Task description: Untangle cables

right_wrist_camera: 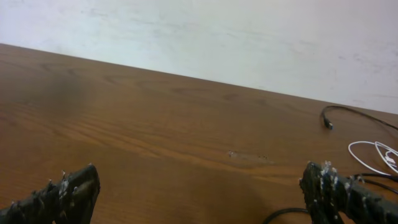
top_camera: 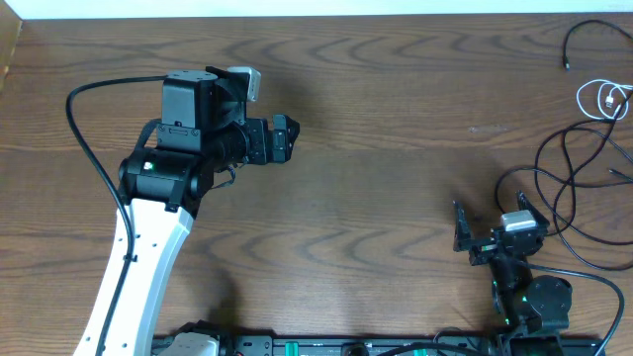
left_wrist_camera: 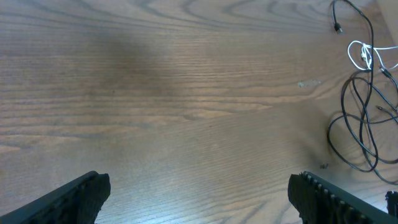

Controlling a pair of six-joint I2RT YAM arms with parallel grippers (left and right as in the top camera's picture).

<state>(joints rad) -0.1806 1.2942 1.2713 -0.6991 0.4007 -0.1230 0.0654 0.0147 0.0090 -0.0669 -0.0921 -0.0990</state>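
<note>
**Q:** Where do the cables lie?

**Me:** Take as the mark the short thin white cable (top_camera: 603, 99) (left_wrist_camera: 364, 55) (right_wrist_camera: 373, 152), coiled in a small loop near the right edge of the brown wood-grain counter (top_camera: 396, 198). The long thin black cables (top_camera: 569, 188) (left_wrist_camera: 342, 102) sprawl in overlapping loops just on my side of the white cable. One more black strand (top_camera: 584, 35), with a small plug at its end, arcs on the far side of it. Whether black touches white there, I cannot tell.

**Q:** And your claws?

**Me:** Both are released — jaws spread wide, gripping nothing. My right claw (top_camera: 495, 222) (right_wrist_camera: 202, 202) sits on my side of the white cable and to its left, close beside the black loops. In its own wrist view a bit of black cable shows low down, just inside the right-hand finger (right_wrist_camera: 339, 193). My left claw (top_camera: 289, 138) (left_wrist_camera: 205, 205) is well apart from the white cable, far to its left, with its open fingers pointing toward it.
</note>
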